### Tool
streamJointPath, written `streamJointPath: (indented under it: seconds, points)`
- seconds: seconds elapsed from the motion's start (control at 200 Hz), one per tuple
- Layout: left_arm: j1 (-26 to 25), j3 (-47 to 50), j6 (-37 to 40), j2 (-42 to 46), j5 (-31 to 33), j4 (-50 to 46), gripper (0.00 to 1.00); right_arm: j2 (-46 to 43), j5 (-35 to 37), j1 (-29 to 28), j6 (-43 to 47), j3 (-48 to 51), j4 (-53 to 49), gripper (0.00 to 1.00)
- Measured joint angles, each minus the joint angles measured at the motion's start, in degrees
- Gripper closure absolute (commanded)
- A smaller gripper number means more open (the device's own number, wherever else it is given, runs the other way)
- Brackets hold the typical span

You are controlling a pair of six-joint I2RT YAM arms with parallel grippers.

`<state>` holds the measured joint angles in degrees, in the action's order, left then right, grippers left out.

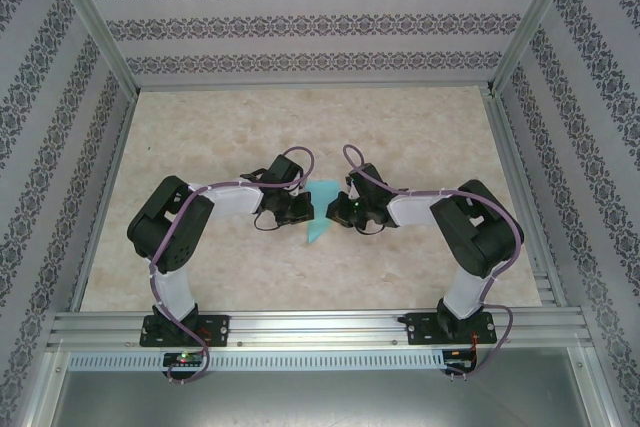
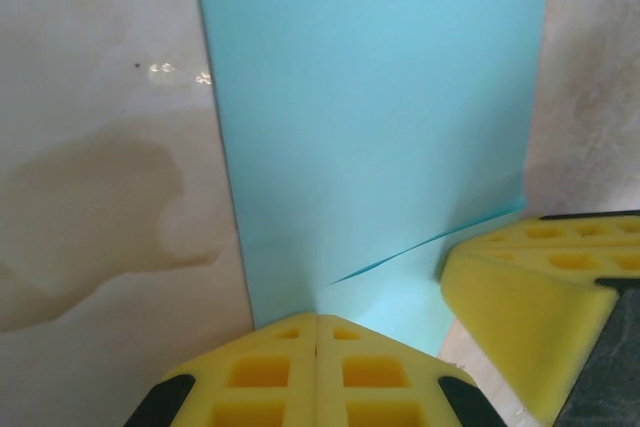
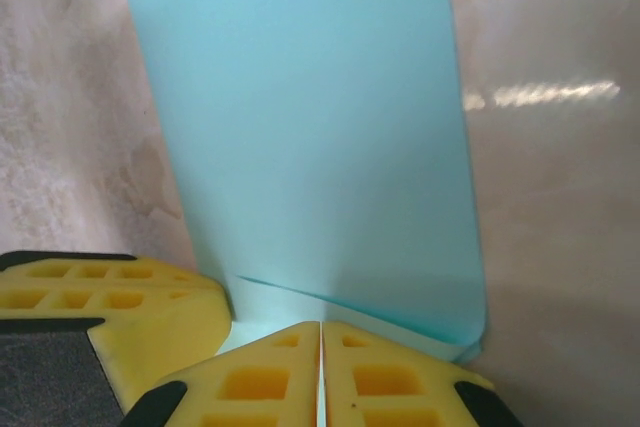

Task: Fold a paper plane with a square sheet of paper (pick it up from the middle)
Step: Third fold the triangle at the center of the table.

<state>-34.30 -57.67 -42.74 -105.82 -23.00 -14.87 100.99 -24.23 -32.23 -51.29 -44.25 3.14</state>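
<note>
Bright, soft light all over. White shiny glare spots on the table (image 3: pixel 540 95) in both wrist pics. Yellow fingers (image 2: pixel 260 377) up close look a bit blurry. Top pic clear, small shadows.

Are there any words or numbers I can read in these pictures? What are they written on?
No text can be read anywhere.
The thin turquoise paper sheet is plain.
The yellow ribbed fingers of the left hand bear no marks.
The grey-patterned wallpaper shows ornaments only, no letters.
</note>
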Motion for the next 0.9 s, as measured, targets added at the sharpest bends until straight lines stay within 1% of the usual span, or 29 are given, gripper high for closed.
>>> streamJointPath:
  seconds: [0.295,0.46,0.689,0.899]
  points:
    - [0.0,0.0,0.1,0.0,0.2,0.0,1.0,0.5,0.2,0.9,0.0,-0.7,-0.7,0.91]
    - [0.0,0.0,0.1,0.0,0.2,0.0,1.0,0.7,2.3,1.4,0.5,-2.4,-3.6,0.91]
    - [0.0,0.0,-0.5,-0.1,0.6,0.5,1.0,3.7,1.6,2.8,2.0,-5.9,-3.8,0.91]
    - [0.0,0.0,-1.7,-0.2,0.7,0.9,1.0,1.9,4.3,5.1,4.5,-6.6,-6.8,0.89]
